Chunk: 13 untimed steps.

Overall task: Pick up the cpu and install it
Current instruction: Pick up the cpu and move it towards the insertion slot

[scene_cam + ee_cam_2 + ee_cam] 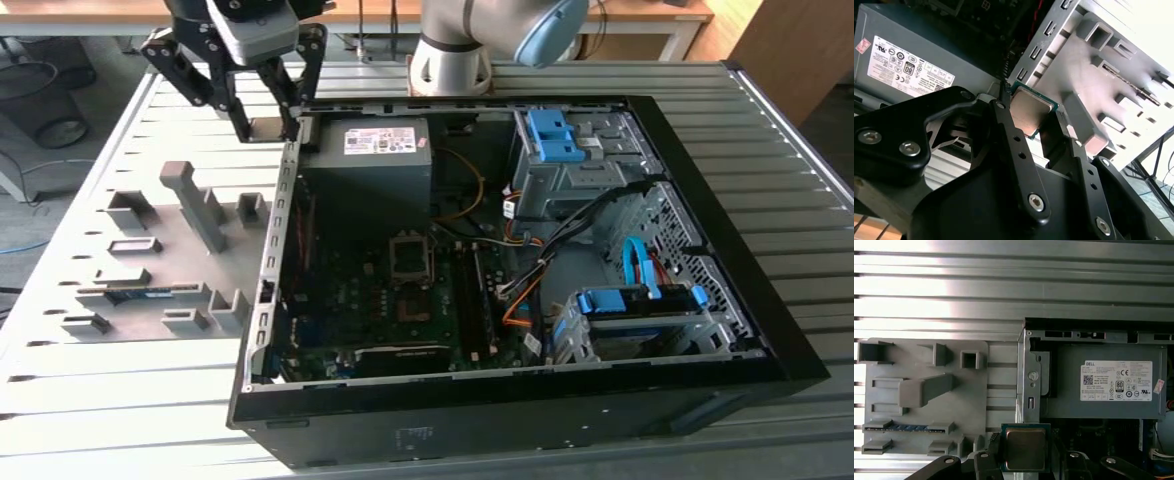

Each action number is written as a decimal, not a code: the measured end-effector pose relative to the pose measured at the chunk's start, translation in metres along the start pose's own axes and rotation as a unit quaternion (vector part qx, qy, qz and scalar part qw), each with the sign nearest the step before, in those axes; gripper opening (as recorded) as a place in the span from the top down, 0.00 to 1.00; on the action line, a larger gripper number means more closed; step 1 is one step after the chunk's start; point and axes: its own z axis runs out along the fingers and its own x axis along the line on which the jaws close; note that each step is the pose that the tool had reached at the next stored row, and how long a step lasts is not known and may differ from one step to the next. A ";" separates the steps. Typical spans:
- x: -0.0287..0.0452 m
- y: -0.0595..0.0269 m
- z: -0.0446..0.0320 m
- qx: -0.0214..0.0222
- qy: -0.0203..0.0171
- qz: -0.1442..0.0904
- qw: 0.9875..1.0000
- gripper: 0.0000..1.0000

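Grips one cpu [1025, 448] between the two black, bolted fingers [1016, 145] of the gripper [267, 128], above the corner of the open computer case [534, 430], beside the grey moulded holder [974, 400]. Flat, square, matte silver top, thin dark-green rim. One blue-green memory stick [906, 428] slotted in holder.

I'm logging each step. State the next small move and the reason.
Probably carry the cpu toward the motherboard socket: the gripper is shut on it at a corner of the case, beside the power supply, apart from the socket.
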 end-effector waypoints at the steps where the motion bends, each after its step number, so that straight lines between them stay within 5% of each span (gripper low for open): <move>1: -0.0022 0.0000 0.0001 0.000 0.000 0.000 1.000 0.53; 13: -0.0355 -0.0001 0.0011 0.000 0.000 0.000 1.000 0.53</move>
